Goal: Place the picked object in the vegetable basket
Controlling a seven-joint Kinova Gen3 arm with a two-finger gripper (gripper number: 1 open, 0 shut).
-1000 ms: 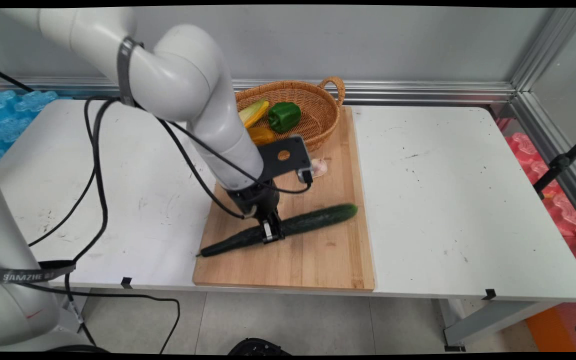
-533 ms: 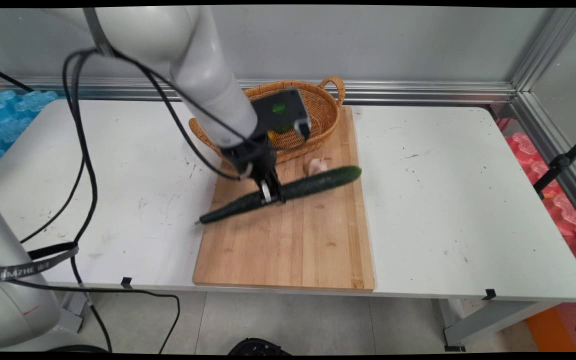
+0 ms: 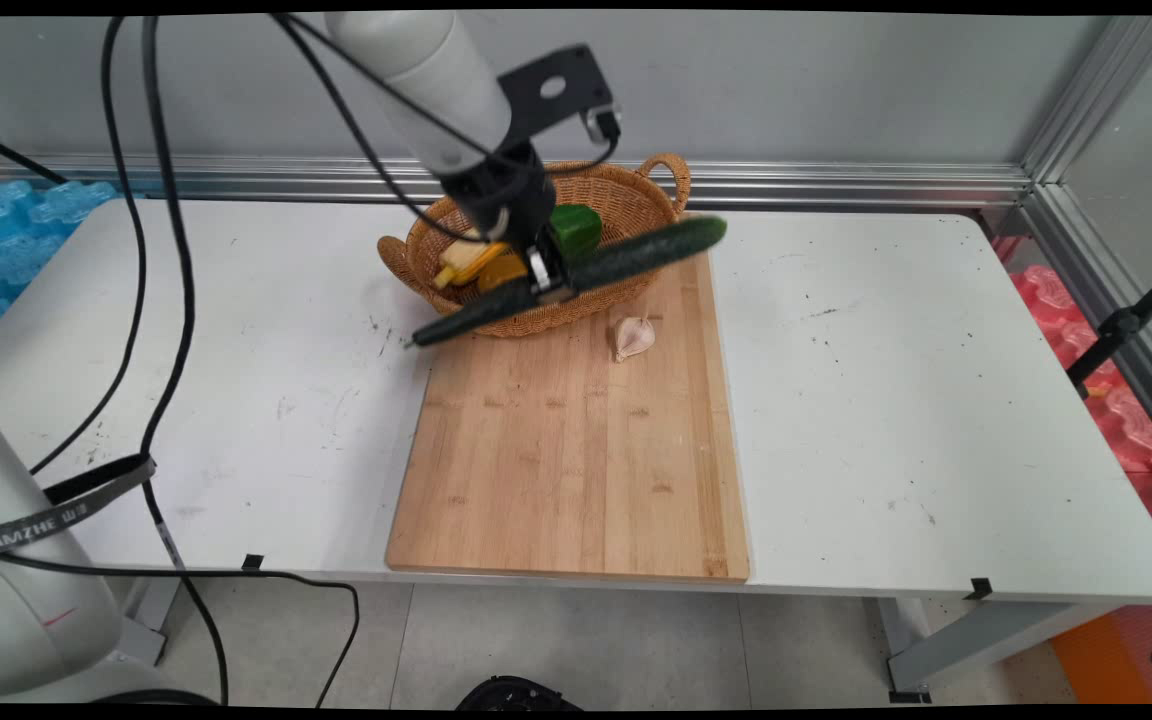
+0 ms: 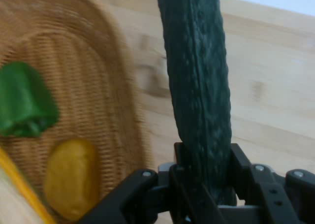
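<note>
On my white table [image 3: 886, 400] lies the wooden board [image 3: 576, 470], with the wicker basket [image 3: 636, 200] at its far end. I see the long cucumber [image 3: 636, 255] in the air beside the basket's near side, tilted. The hand [image 3: 546, 280] pinches it near mid-length. A garlic bulb [image 3: 633, 337] lies on the board nearby.

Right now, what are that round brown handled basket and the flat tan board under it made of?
The basket looks like woven wicker: interlaced tan strands, matte. The board looks like bamboo or wood: pale glued strips with grain, smooth finish.
</note>
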